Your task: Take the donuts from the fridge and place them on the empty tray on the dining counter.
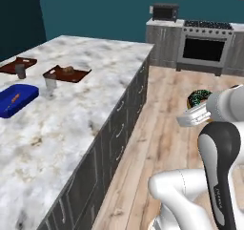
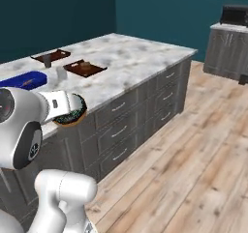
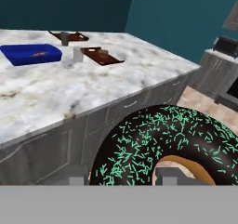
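A tan ring donut with dark icing and green sprinkles (image 3: pixel 158 144) sits between the fingertips of my gripper (image 3: pixel 122 179), which is shut on it. The same donut (image 1: pixel 198 98) and gripper (image 1: pixel 193 113) hang over the wooden floor, right of the dining counter (image 1: pixel 95 86). From the other side the donut (image 2: pixel 72 115) is at the counter's near edge. An empty reddish-brown tray (image 1: pixel 14 64) (image 2: pixel 53 54) (image 3: pixel 76 36) lies at the counter's far end. The red-orange iced donut and the fridge are out of view.
A twin brown tray with a tan block (image 1: pixel 66 74) and a bright blue tray (image 1: pixel 16 99) lie closer on the marble. Two grey cups (image 1: pixel 20 70) (image 1: pixel 50 82) stand beside the trays. A stove (image 1: pixel 205 45) and grey cabinets line the back wall.
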You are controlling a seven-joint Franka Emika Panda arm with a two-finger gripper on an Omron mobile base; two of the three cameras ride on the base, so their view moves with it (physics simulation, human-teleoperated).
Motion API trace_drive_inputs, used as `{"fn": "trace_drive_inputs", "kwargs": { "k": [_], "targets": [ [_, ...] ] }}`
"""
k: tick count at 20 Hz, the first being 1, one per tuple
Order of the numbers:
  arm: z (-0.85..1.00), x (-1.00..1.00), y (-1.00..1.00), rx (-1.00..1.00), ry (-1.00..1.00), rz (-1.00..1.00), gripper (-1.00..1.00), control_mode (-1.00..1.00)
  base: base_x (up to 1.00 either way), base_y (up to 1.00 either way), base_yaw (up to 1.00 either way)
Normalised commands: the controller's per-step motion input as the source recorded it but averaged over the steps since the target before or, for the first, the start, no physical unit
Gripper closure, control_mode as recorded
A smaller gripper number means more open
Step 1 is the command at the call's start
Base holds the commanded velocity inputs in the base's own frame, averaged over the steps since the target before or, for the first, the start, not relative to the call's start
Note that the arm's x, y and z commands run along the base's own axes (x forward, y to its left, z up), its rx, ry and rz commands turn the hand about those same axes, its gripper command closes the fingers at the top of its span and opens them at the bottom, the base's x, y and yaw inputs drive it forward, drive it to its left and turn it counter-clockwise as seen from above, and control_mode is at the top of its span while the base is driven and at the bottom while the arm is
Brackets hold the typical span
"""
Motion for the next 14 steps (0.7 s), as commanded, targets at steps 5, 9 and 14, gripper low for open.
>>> {"fn": "trace_drive_inputs", "kwargs": {
  "k": [5,9,14],
  "targets": [
    [0.0,0.0,0.0,0.0,0.0,0.0,1.0,1.0,-0.17,0.0,0.6],
    [0.0,0.0,0.0,0.0,0.0,0.0,1.0,1.0,0.15,-0.52,0.39],
    [0.0,0.0,0.0,0.0,0.0,0.0,1.0,1.0,0.57,-1.0,0.19]
  ]
}}
